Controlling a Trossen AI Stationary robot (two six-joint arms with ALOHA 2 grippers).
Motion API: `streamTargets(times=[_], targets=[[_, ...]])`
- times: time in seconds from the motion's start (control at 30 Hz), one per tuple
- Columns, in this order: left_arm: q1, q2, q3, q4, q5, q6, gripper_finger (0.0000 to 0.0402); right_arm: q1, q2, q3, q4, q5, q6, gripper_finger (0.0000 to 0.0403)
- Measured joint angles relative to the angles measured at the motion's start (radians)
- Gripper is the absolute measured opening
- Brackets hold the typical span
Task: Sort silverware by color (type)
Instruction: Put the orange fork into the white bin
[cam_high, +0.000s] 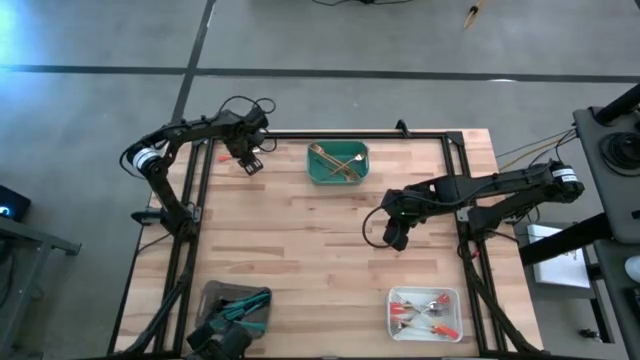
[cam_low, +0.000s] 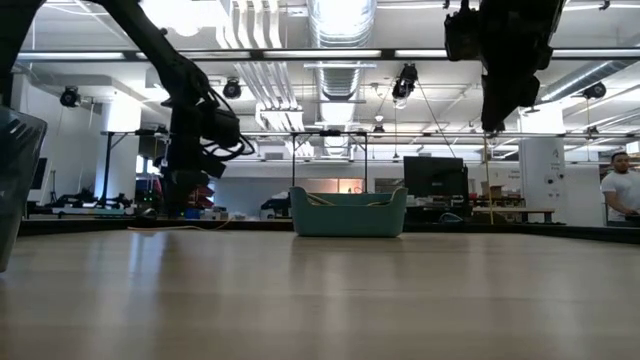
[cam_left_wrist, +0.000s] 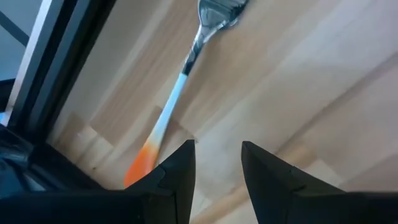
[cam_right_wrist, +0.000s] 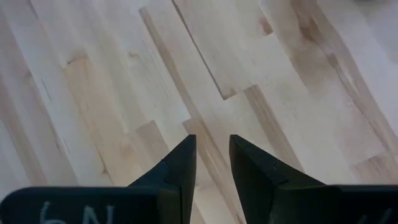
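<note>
Step in hand: picking up the last stray piece, a fork (cam_left_wrist: 186, 68) with a metal head and a handle fading from pale to orange, judging by how the table lies.
Fork's place: flat on the wooden table (cam_high: 300, 250) at its far left corner, close to the black frame rail (cam_left_wrist: 56, 74), head pointing away from the rail; in the high view only an orange fleck shows beside the gripper.
Left gripper (cam_left_wrist: 216, 163): hovers over the fork's orange end, fingers parted with a narrow gap and holding nothing; the handle lies just to one side of the gap, not between the tips.
Right gripper (cam_right_wrist: 210, 157): waits above bare boards near the table's middle right, fingers slightly apart, empty.
Sorted so far: gold pieces in the green tray (cam_high: 337, 163) at the far edge, red-orange ones in the white tray (cam_high: 424, 313) at the near right, teal ones in the grey tray (cam_high: 235, 307) at the near left.
Doing it well: shift sideways until the handle sits between the fingertips, turn the wrist so the fingers straddle it crosswise, then descend until the tips touch wood before closing.
Risk: the thin handle may skid toward the rail.
Destination: likely the white tray.
</note>
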Motion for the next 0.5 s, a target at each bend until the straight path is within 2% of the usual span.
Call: streamTargets(times=[0.3, 0.5], targets=[[0.024, 0.0, -0.013, 0.108, -0.035, -0.02, 0.0113, -0.001, 0.0, 0.0, 0.001, 0.029, -0.003, 0.0089], [0.054, 0.0, -0.011, 0.109, -0.036, -0.009, 0.0113, -0.001, 0.0, 0.0, 0.001, 0.029, -0.003, 0.0089]])
